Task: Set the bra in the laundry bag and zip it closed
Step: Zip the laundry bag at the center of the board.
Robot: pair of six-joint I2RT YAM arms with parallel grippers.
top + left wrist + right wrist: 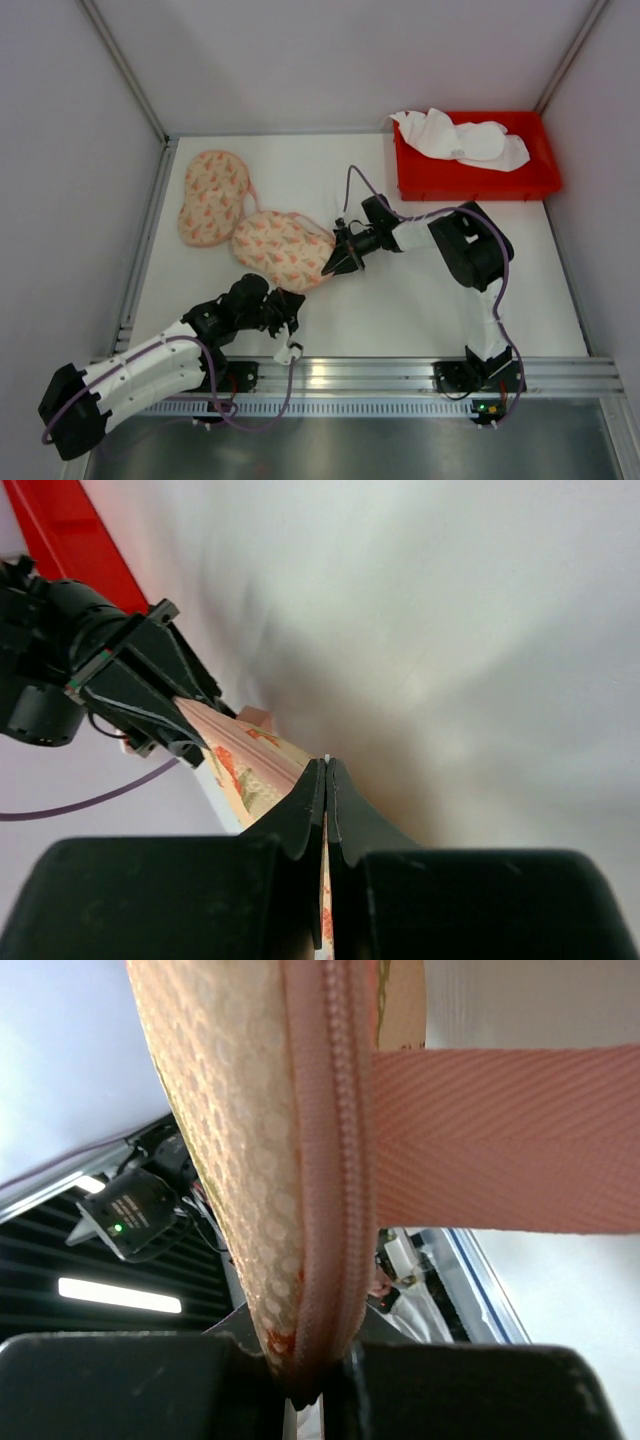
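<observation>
- red bin (475, 178) sits beyond and to the right of the right gripper (343, 262), in the table's back right corner. the white bra (462, 138) lies crumpled inside it, one corner draped over the bin's left rim.
- laundry bag (283, 250) is pink floral mesh with two rounded lobes joined in the middle. the far lobe lies flat on the table (420, 300), the near lobe is domed. can't tell if anything is inside it.
- right gripper pinches the right edge of the near lobe. in its wrist view the jaws are pressed together on the bag's zipper (335, 1160) seam, with mesh to the left of it and a pink strap (500, 1140) running off to the right.
- left gripper (288, 303) is clamped on the near edge of the same lobe. in its wrist view the fingers (300, 815) are pressed together with a thin strip of floral fabric between them, and the right gripper shows up-left of them on the bag.
- the two grippers are near each other, with only the lobe's corner between them.
- room: bare table runs right of and behind the right gripper, up to the bin. the metal rail (400, 375) at the near edge lies just on the near side of the left gripper. the far lobe is near the table's left edge.
- bra is well apart from both grippers and neither touches it.
</observation>
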